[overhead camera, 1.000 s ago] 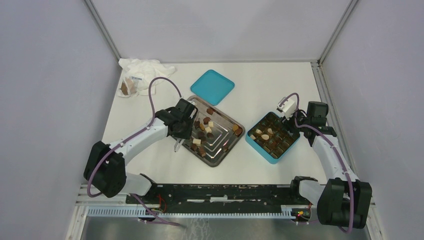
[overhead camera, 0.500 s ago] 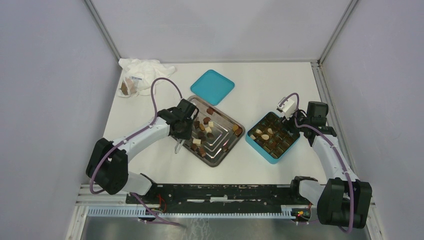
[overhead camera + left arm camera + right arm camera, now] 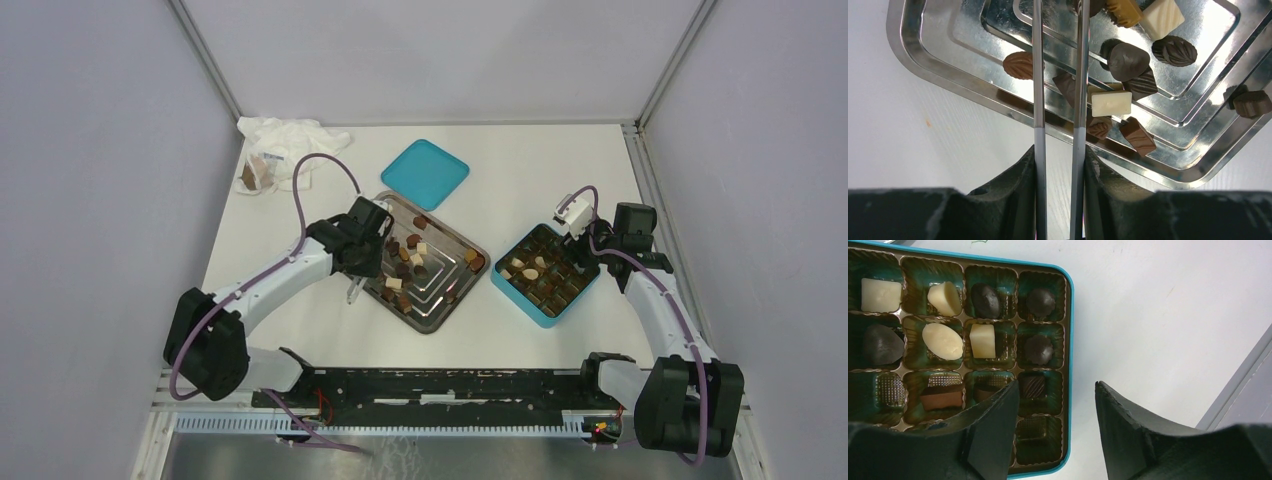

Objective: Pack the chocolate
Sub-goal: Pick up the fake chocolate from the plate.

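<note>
Teal divided box [image 3: 1069, 340] part filled; many chocolate pieces [image 3: 1111, 103] remain on steel tray [image 3: 913, 60]. Right gripper [image 3: 1055, 390] apart, empty; left gripper [image 3: 1058, 30]: cannot tell.

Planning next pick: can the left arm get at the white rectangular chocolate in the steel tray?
Probably yes. The left gripper hangs over the steel tray, fingers apart, and the white rectangular chocolate lies uncovered just beside them, though brown pieces crowding it may hinder a clean grip.
</note>
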`<state>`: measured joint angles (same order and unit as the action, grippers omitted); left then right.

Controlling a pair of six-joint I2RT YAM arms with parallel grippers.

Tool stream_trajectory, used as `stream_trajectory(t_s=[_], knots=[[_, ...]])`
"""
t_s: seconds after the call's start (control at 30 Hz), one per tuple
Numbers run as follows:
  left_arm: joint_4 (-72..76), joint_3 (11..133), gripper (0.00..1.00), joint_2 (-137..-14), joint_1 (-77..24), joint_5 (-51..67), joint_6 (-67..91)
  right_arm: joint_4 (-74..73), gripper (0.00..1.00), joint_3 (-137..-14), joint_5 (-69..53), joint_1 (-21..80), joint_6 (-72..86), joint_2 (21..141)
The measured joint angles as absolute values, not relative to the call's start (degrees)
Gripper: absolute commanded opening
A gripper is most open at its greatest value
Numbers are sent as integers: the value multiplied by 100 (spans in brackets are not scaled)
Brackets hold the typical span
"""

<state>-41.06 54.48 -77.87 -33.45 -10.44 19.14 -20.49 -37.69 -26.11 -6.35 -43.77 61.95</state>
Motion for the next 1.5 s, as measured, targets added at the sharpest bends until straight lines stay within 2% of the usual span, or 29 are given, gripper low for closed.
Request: stream_trajectory(t_s=[0.07,0.3,0.67,0.87,1.3,1.5], knots=[[-4106,5448,2,-7732,-3345,-1041,1914,-2049,68,-3769,-2641,-635,-4372,6206],[-4097,5439,2,-7266,-3345,-1000,1911,-2086,68,-3881,-2561,-631,-4219,6530],[-3841,5238,2,-6423,-3345,-294,1852,-2112,47,-4007,-2128,-902,-3951,7072],[-3597,5063,2,-6228,-3345,301,1852,-2189,39,-4082,-2067,-906,-4005,7465],[-2829,4729,2,-6086,-3730,1162,1855,-2217,6,-4112,-2152,-899,-4257,7585],[-2443,4696,2,-6084,-4215,1240,1852,-2342,1,-4088,-2237,-860,-4294,7124]])
